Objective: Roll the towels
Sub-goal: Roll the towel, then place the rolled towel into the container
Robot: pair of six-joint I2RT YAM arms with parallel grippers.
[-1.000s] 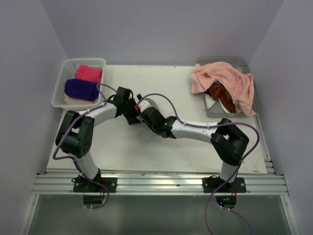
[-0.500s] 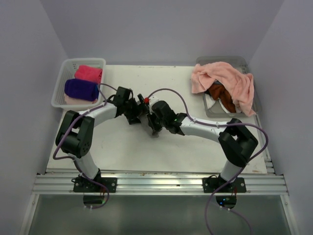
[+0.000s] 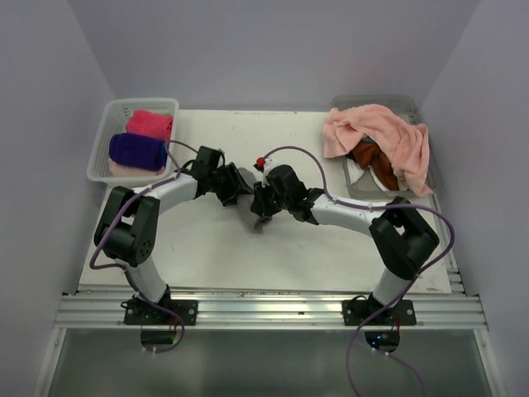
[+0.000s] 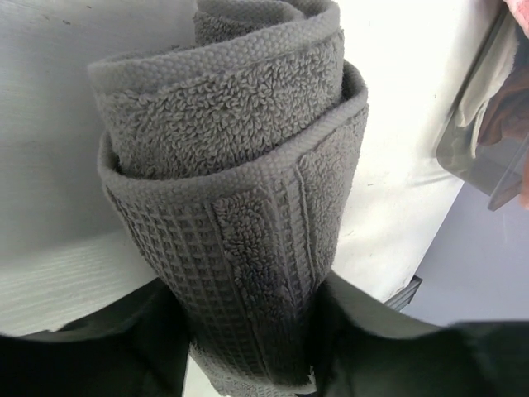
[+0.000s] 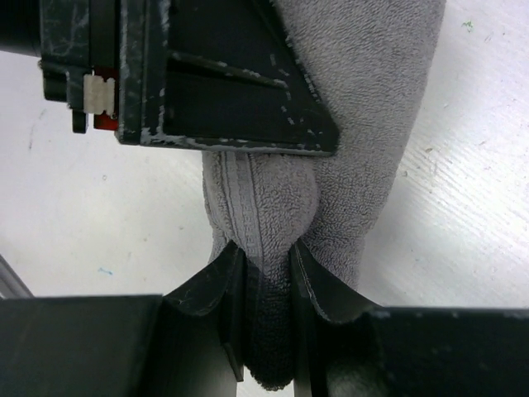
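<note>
A grey towel (image 3: 254, 217), rolled into a stubby cylinder, sits at the middle of the table between both grippers. In the left wrist view the grey towel (image 4: 240, 190) shows its spiral end, and my left gripper (image 4: 248, 331) is shut on it, a finger pressed on either side. My left gripper (image 3: 238, 185) comes at the towel from the left in the top view. My right gripper (image 5: 266, 273) is shut on an outer fold of the grey towel (image 5: 372, 141). It meets the towel from the right, where my right gripper (image 3: 261, 204) sits in the top view.
A white basket (image 3: 101, 142) at the back left holds a hot pink roll (image 3: 150, 124) and a purple roll (image 3: 136, 150). A clear bin (image 3: 397, 102) at the back right holds a loose salmon pink towel (image 3: 382, 136) over rust orange (image 3: 368, 155) and white (image 3: 385, 179) cloths.
My left gripper has gone from wide open to closed round the grey roll. The right arm has swung its forearm to the right while keeping its grip on the towel.
</note>
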